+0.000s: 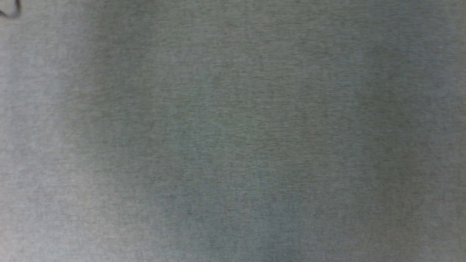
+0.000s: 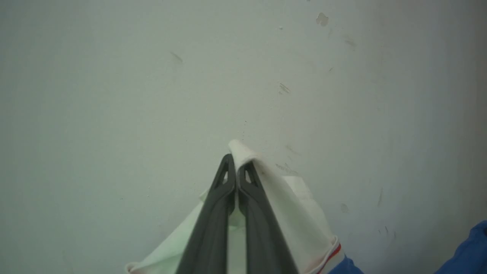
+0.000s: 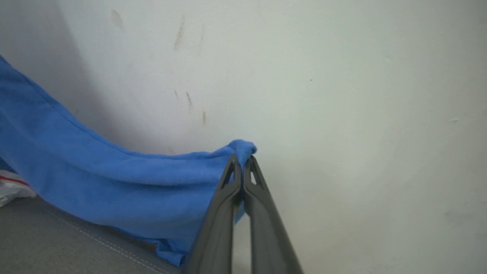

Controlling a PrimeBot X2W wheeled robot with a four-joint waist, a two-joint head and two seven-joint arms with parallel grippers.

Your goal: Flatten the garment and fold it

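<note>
Left end effector (image 2: pixel 236 161): pinched shut on white sleeve (image 2: pixel 289 205), lower centre.
Right end effector (image 3: pixel 242 161): pinched shut on bright blue jersey T-shirt (image 3: pixel 114 179) edge.

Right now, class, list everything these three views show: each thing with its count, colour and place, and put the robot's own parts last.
garment: one, bright blue with a white, red-trimmed sleeve, held by both grippers.
grey fabric: one, grey, before the head camera; seamed, below the garment.
wall: one, off-white, scuffed, behind the garment.
left gripper: one, dark, shut on the sleeve.
right gripper: one, dark, shut on a blue edge.
</note>
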